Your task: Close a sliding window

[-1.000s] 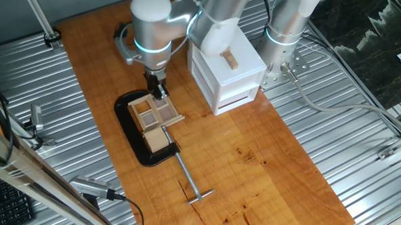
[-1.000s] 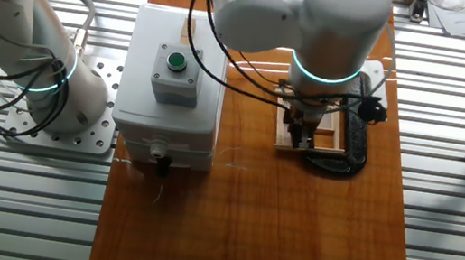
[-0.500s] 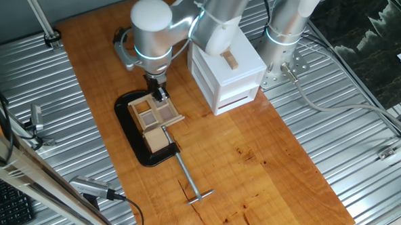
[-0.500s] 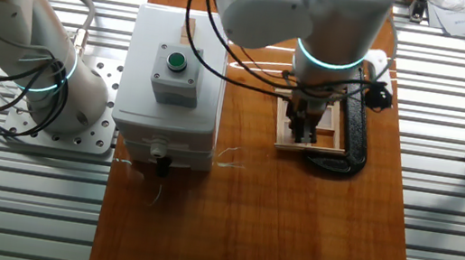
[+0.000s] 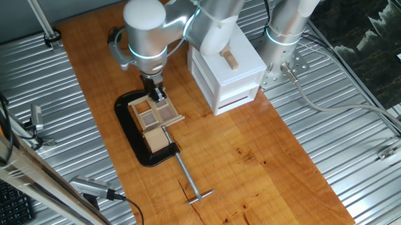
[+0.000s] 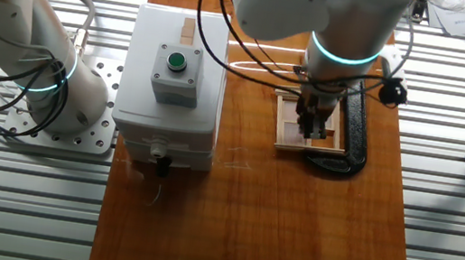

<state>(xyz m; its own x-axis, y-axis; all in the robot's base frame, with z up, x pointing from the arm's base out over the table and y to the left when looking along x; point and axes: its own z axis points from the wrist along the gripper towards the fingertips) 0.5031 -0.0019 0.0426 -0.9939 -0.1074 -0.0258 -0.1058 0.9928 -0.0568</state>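
One fixed view looks down on the wooden worktop, where the sliding window lies flat by a black C-clamp, left of the white box. A bare wooden block sits at the near end of the window frame, and a metal T-handled rod sticks out from the clamp toward the front edge. The gripper hangs point-down over the far end of the window, its tip right at the pane grid; from here I cannot tell whether the jaws are apart or together, or whether they touch the wood. From the other fixed view, the gripper stands over the middle of the window, with the green button on the white box well off to the side.
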